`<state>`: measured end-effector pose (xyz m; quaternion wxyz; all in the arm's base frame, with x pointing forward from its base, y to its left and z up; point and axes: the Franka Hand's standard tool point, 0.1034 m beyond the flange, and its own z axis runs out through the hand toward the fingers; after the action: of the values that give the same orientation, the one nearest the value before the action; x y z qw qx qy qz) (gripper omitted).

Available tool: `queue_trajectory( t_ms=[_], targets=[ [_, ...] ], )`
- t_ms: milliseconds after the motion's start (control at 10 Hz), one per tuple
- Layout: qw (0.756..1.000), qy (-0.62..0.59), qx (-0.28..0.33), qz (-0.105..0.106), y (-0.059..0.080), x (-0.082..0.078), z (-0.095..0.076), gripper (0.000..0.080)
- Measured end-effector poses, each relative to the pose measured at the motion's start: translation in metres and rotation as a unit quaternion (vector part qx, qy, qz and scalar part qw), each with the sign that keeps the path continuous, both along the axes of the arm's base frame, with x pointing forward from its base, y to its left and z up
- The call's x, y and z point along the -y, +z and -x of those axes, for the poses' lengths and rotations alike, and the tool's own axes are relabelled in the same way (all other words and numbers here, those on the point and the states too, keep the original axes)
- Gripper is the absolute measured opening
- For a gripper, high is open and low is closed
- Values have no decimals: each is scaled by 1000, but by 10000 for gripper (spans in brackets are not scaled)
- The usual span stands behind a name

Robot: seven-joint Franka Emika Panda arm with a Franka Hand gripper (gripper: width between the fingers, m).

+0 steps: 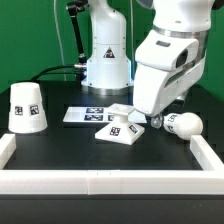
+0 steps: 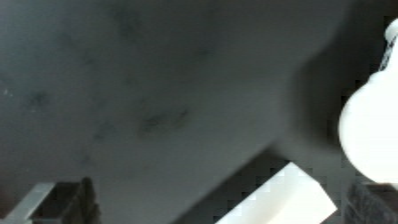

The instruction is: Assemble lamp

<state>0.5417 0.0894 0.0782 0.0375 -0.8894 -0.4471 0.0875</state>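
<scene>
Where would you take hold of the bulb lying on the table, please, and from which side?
Probably from above, closing across the bulb where its round head seems to narrow toward the base block. It lies on its side with its upper side free. The round head alone might slip out of a flat two-finger grip.

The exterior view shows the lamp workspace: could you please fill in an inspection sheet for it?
Surface: black table, white rim.
Job's things: shade standing mouth down, exterior view's left; base block flat, middle; bulb lying at the right; none joined.
Clutter: marker board only.
Grippers: gripper low beside the bulb, apparently open, holding nothing.
Cables: thin dark cable behind.
Surroundings: robot pedestal, green backdrop.
</scene>
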Motion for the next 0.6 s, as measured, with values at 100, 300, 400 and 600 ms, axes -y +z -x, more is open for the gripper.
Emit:
queue_trajectory(
  t_ms=[100, 300, 400, 600],
  targets=[
    [1000, 0, 0, 0, 0, 0, 0, 700],
    [1000, 0, 0, 0, 0, 0, 0, 700],
    [1000, 0, 0, 0, 0, 0, 0, 700],
    [1000, 0, 0, 0, 0, 0, 0, 700]
  ],
)
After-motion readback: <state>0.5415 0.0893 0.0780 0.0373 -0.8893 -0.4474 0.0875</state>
